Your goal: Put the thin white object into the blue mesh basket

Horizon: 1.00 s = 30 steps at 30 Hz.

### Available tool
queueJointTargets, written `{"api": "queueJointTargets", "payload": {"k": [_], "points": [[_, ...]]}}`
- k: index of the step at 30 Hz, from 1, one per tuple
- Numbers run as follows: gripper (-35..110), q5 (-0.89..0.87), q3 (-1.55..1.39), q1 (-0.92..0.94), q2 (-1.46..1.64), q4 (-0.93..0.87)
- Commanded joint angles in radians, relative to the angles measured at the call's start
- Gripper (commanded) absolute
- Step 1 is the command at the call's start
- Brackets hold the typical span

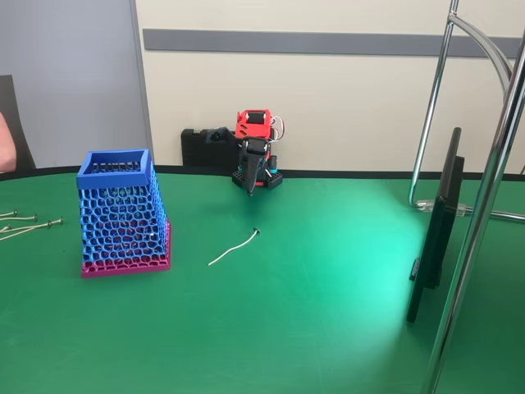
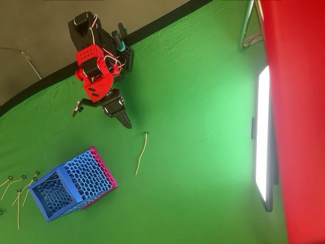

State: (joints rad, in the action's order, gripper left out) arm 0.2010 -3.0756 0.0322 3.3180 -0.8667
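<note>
The thin white object (image 1: 235, 247) (image 2: 141, 153) lies flat on the green table, a slightly curved strip with a small dark tip at its far end. To its left in the fixed view stands the blue mesh basket (image 1: 121, 215) (image 2: 68, 184), upright on its pink base, rim open upward. My gripper (image 1: 251, 182) (image 2: 125, 122) hangs at the back of the table near the arm's base, pointing down, fingers shut with nothing in them. It is well behind the strip and apart from it.
Several more thin white strips with small dark tips lie left of the basket. A dark monitor (image 1: 435, 226) on a chrome stand (image 1: 484, 189) occupies the right side. The table's back edge (image 1: 344, 175) runs behind the arm.
</note>
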Motion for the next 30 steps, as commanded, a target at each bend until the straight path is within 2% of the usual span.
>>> {"api": "queueJointTargets", "payload": {"k": [1, 20, 30], "points": [[1, -0.005, -0.008, -0.005, 0.008, -0.002], [1, -0.032, 0.035, 0.006, -0.094, 0.043], [1, -0.055, 0.209, 0.026, -0.36, 0.084]]}}
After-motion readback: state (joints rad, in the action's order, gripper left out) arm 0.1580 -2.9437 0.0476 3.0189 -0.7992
